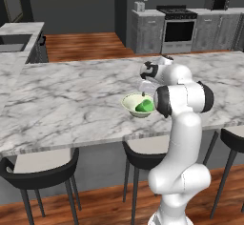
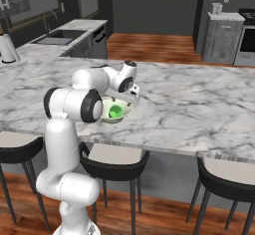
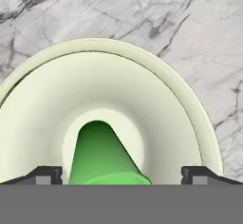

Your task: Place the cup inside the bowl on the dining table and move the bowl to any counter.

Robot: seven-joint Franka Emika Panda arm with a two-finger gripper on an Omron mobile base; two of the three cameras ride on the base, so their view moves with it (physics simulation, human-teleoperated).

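The cup (image 3: pixel 105 156) already lies tipped inside the bowl (image 3: pixel 156 104), which sits near the dining table's (image 1: pixel 71 100) front edge above the stools. The gripper (image 3: pixel 121 174) hangs just over it, jaws spread wide and holding nothing. Best to pinch the rim wall, clear of the cup, and lift level.

The bowl (image 2: pixel 115 112) sits on the marble counter (image 2: pixel 199 104) near its front edge, with the green cup (image 2: pixel 116 111) inside it. The tool (image 2: pixel 130 95) hangs just above the bowl's far rim — the arm's elbow hides the bowl's left side. Dark stools (image 2: pixel 114 162) stand below the bowl, under the counter's edge.
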